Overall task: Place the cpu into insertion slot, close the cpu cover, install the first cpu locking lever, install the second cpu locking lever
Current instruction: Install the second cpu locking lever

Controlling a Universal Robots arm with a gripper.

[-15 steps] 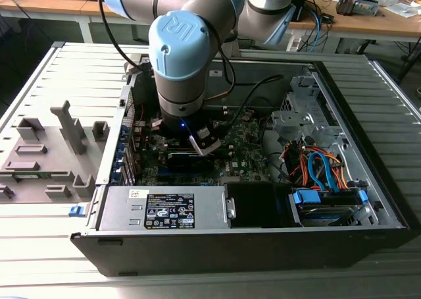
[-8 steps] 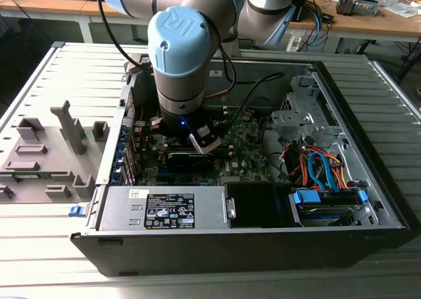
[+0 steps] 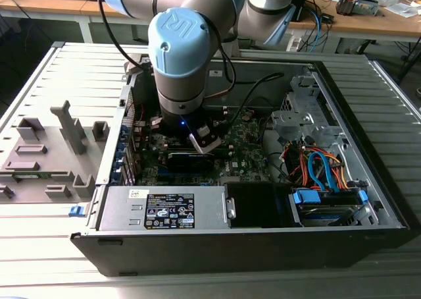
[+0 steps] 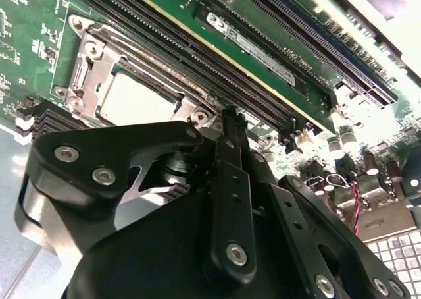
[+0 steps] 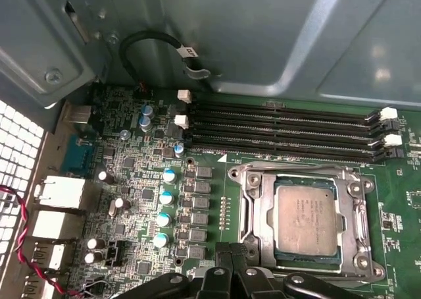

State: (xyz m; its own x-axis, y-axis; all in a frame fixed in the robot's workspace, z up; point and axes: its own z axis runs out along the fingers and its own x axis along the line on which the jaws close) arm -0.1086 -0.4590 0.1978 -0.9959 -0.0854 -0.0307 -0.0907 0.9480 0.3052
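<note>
In the exterior view, a grey fixture tray (image 3: 46, 161) lies at nine o'clock on the worktop (image 3: 39, 259), beside the open computer case (image 3: 368, 200). The arm reaches down into the case, its gripper (image 3: 205, 141) low over the green motherboard (image 3: 250, 151), placed to work at the socket.

In the first wrist view, the cpu (image 5: 306, 221) sits flat in the insertion slot (image 5: 256, 180) at six o'clock from the memory slots (image 5: 283, 131). The cpu cover (image 5: 262, 217) lies down around the chip, framing its metal top. Whether the locking levers are latched cannot be told.

In the second wrist view, the gripper (image 4: 231, 124) hangs just beside the socket's edge, fingers (image 4: 230, 200) drawn narrow together and holding nothing, suited to pushing a thin lever.
</note>
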